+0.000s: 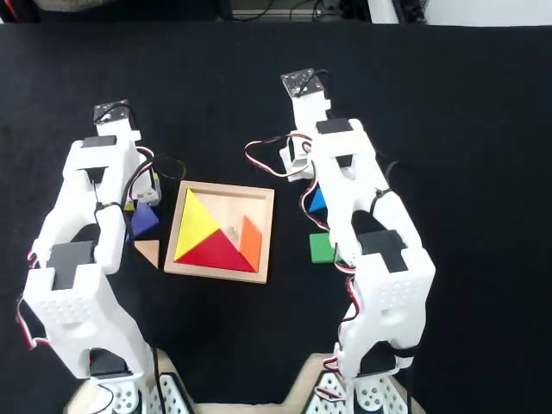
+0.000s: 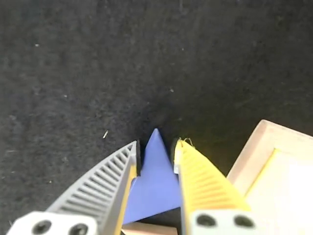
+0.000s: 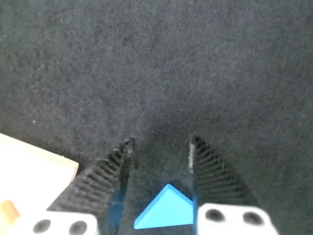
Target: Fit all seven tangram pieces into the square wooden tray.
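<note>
We have three pieces in the tray point(image 1: 216, 273) and four outside beside it: left gripper point(image 2: 156, 143) clamped on the dark blue triangle point(image 2: 154, 181), right gripper point(image 3: 162, 140) spread astride the light blue triangle point(image 3: 166, 210), green square point(image 1: 322, 247) and tan triangle point(image 1: 148, 252) waiting.

You have open bench point(image 1: 216, 103) beyond the tray's point(image 1: 248, 203) far edge. The left hand point(image 2: 156, 143), closed on a blue triangle point(image 2: 154, 181), crowds its left rim; a green square point(image 1: 322, 247) lies just off the right rim.
</note>
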